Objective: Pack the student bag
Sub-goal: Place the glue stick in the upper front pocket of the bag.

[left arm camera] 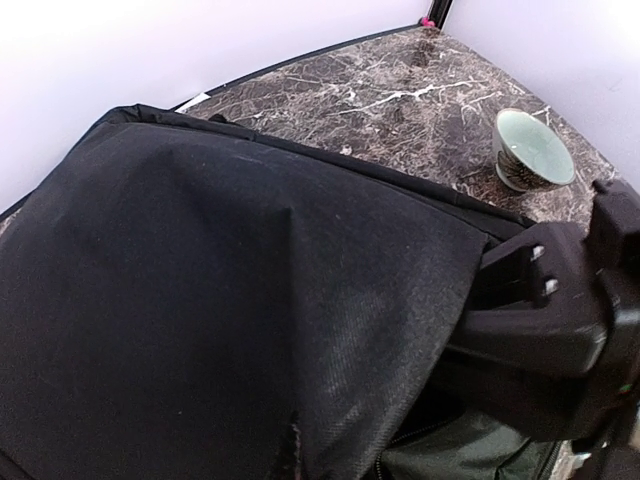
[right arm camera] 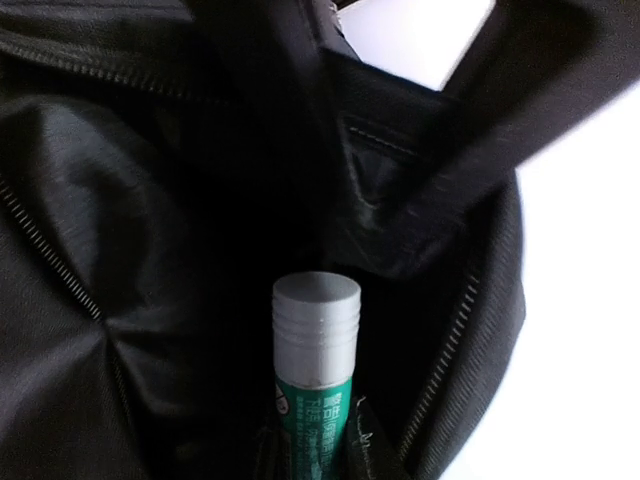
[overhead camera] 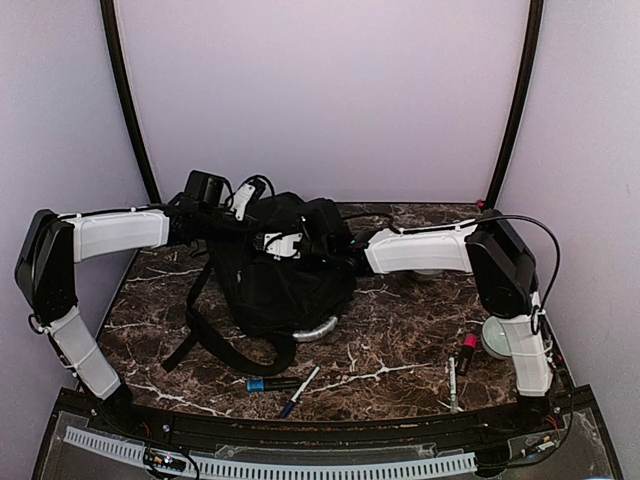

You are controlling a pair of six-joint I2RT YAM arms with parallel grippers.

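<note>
My left claw (overhead camera: 255,232) at top edge of large black fabric student bag (overhead camera: 285,290), mid-table; its grip I cannot tell. In front, blue-capped marker (overhead camera: 270,384), pen (overhead camera: 300,391) unpacked. My right claw (right arm camera: 315,445) inside open bag, clamped on green glue stick with grey cap (right arm camera: 316,350), not released. Pale green ceramic bowl (overhead camera: 497,338) outside.

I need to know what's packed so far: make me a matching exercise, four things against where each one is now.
1 student bag
2 glue stick
3 bowl
4 blue-ended marker

A lying loose near the table's front edge
B middle of the table
C inside the student bag's open zip
D standing on the table's right side

Pairs: 1-B, 2-C, 3-D, 4-A
</note>
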